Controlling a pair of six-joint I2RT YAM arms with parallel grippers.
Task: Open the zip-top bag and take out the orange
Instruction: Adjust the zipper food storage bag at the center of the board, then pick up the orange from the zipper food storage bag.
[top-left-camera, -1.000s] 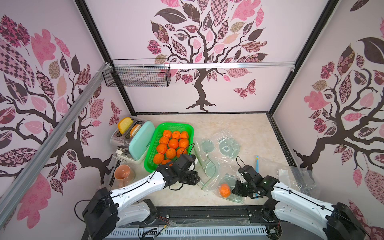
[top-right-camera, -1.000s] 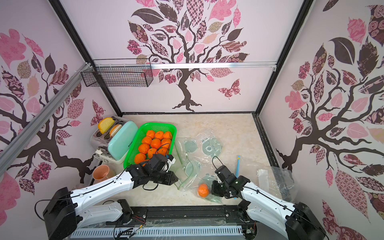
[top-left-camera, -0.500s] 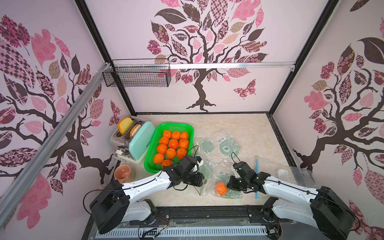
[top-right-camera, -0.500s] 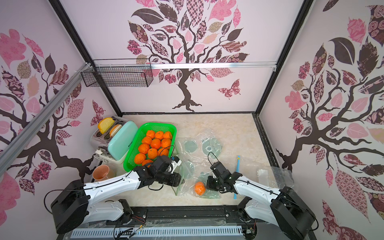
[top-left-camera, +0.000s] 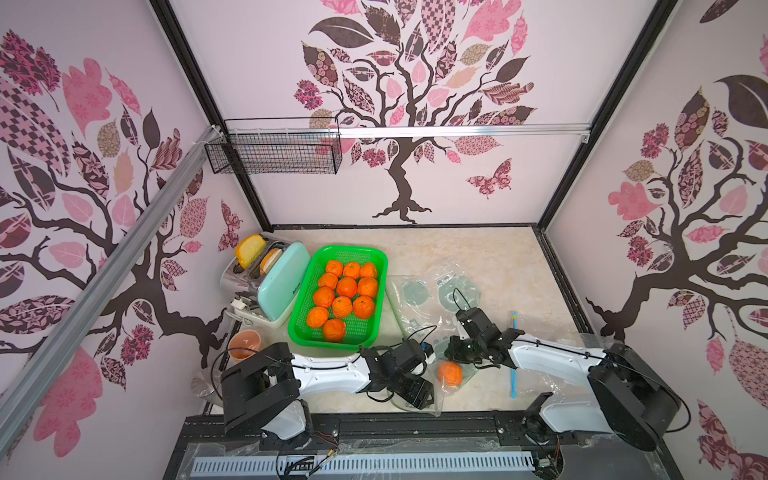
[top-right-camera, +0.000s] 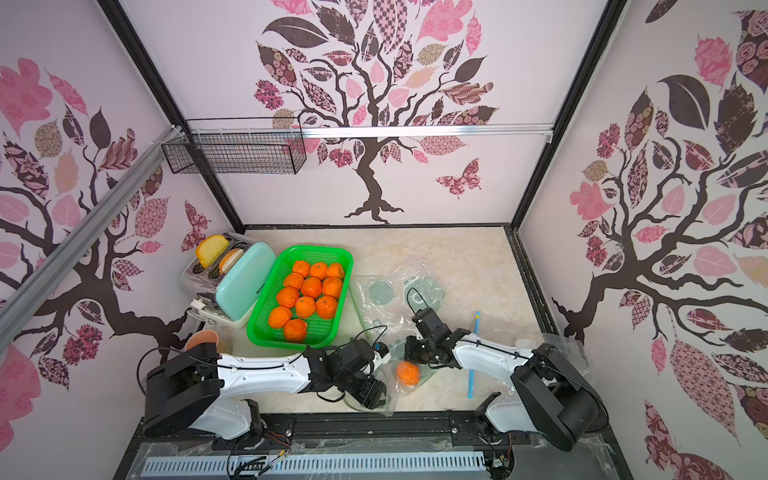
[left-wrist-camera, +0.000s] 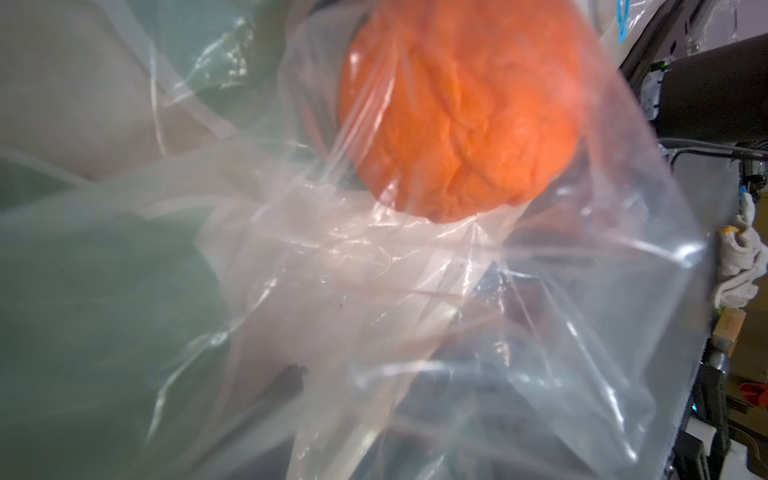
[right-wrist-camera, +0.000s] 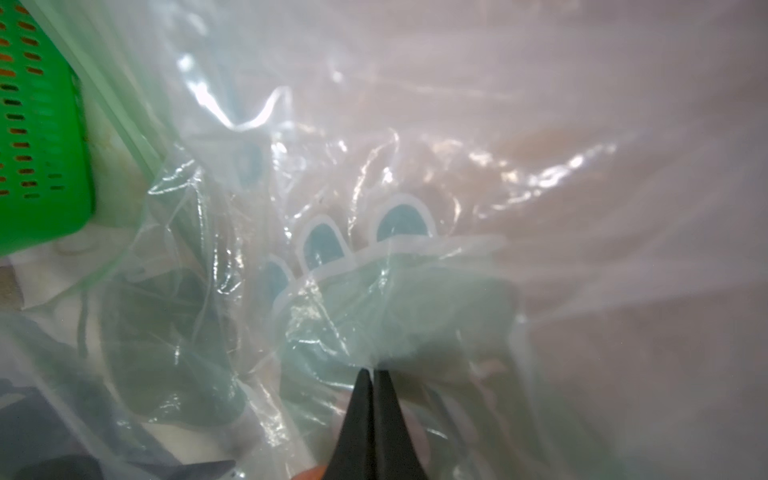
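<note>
The orange (top-left-camera: 451, 372) (top-right-camera: 408, 372) lies inside the clear zip-top bag (top-left-camera: 439, 400) (top-right-camera: 390, 398) near the table's front edge. My right gripper (top-left-camera: 452, 354) (top-right-camera: 410, 351) is just behind the orange. In the right wrist view its black fingers (right-wrist-camera: 361, 415) are pressed together on a fold of the bag's film (right-wrist-camera: 374, 332). My left gripper (top-left-camera: 415, 395) (top-right-camera: 368, 395) is left of the orange at the bag's front corner. In the left wrist view the orange (left-wrist-camera: 457, 108) shows large through the film, and the fingers (left-wrist-camera: 289, 380) stand apart behind draped plastic.
A green basket (top-left-camera: 376, 257) with several oranges stands behind the left arm, and a mint toaster (top-left-camera: 280, 286) is to its left. Empty clear bags (top-left-camera: 432, 291) lie behind the grippers. A blue strip (top-left-camera: 514, 353) lies to the right, an orange cup (top-left-camera: 245, 343) front left.
My left gripper moved rightward and toward the front edge, up to the bag, and its jaws widened. My right gripper shifted left, staying shut on the film. The orange barely moved.
</note>
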